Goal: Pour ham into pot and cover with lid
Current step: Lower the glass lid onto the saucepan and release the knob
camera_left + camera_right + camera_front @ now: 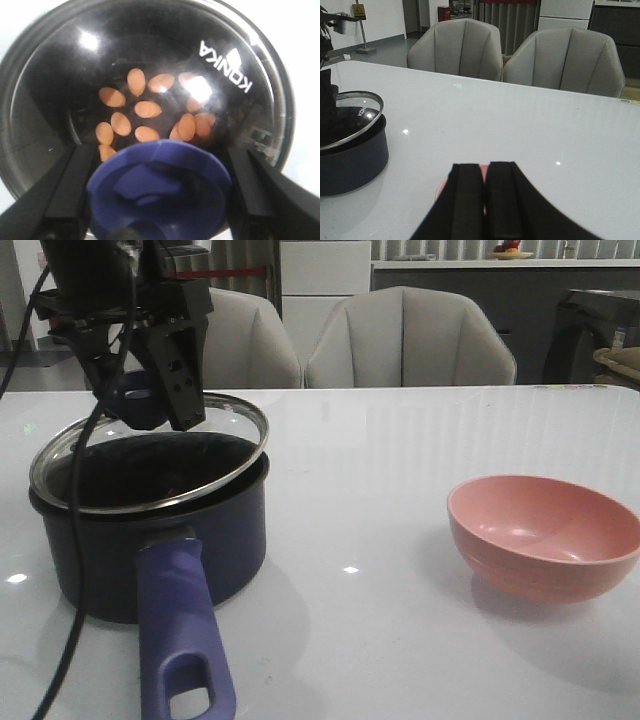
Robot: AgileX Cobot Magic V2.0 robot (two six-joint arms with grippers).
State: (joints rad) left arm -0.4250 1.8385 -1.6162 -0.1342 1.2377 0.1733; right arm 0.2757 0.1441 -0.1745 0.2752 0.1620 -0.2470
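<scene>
Lid (pixel 215 445): clear glass, shiny metal rim, glossy blue plastic knob (pixel 159 192). Pot (pixel 230 540): dark navy, slight sheen. Bowl (pixel 545 535): smooth pink, satin finish. Table (pixel 400 480): glossy white.

Lid (pixel 150 455) tilted on pot (pixel 150 540)

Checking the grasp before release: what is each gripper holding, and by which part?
The left gripper holds the lid by its blue knob. The right gripper is shut, holding nothing.

pot (pixel 150 540) navy, purple-blue handle | lid (pixel 150 455) clear, blue knob | ham (pixel 147 109) orange-pink | bowl (pixel 545 535) pink
</scene>
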